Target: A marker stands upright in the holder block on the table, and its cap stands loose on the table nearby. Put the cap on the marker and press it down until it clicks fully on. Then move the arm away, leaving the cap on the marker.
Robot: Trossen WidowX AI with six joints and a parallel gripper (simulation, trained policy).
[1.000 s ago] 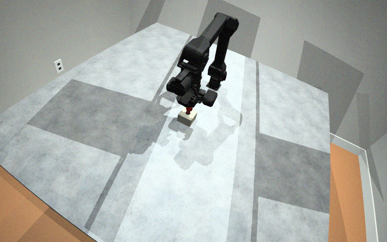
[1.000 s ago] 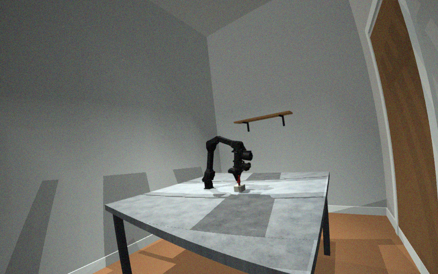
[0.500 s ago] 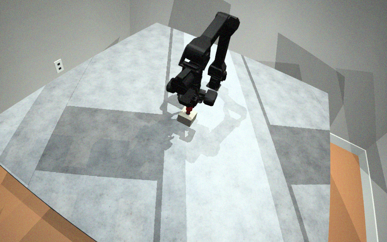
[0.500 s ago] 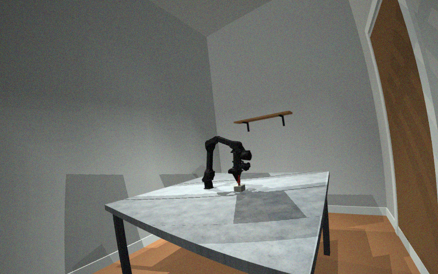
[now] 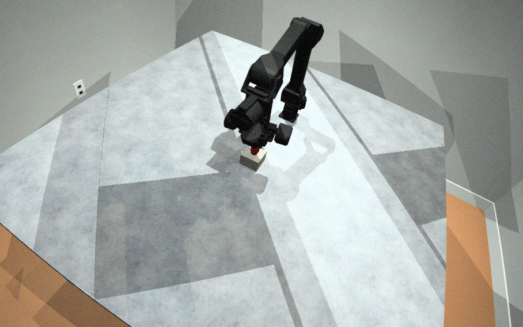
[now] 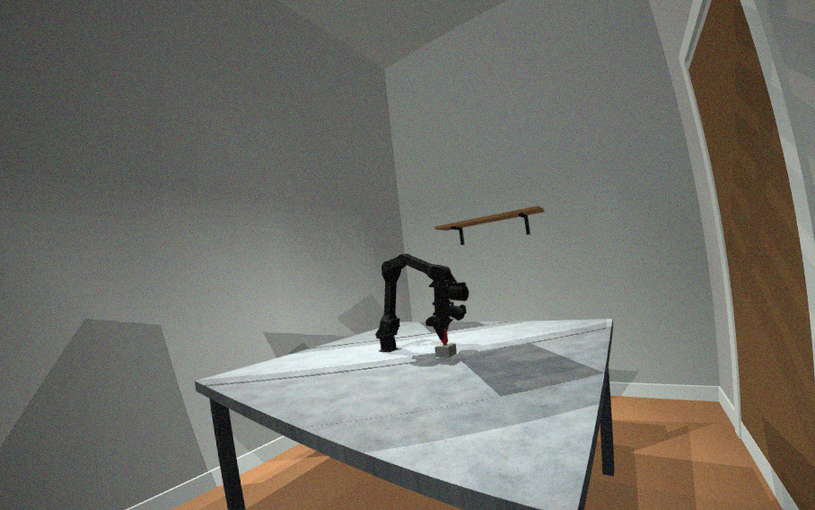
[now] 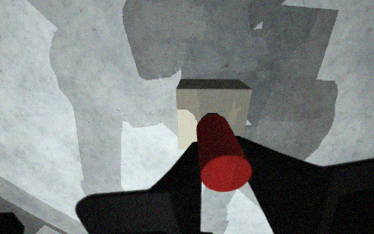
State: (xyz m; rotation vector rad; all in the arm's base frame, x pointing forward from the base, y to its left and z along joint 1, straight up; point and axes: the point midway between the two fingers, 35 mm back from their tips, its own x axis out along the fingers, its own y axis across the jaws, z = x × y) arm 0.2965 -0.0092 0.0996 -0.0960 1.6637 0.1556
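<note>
A wooden shelf (image 6: 489, 218) is fixed to the wall (image 6: 540, 144) on two black brackets, one (image 6: 461, 235) near each end. To the right in the exterior view stands a brown door (image 6: 757, 240) in a pale frame (image 6: 709, 198). A white outlet (image 5: 79, 88) with two dark sockets sits on the wall in the top view. Pale skirting (image 6: 667, 391) runs along the foot of the wall, above the orange-brown floor (image 5: 34, 285) (image 6: 679, 444).

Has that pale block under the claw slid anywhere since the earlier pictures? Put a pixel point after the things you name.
No, the block (image 5: 250, 162) (image 6: 445, 350) (image 7: 222, 99) hasn't visibly moved; it keeps its place relative to the arm's base (image 5: 289, 116) (image 6: 387, 347).
</note>
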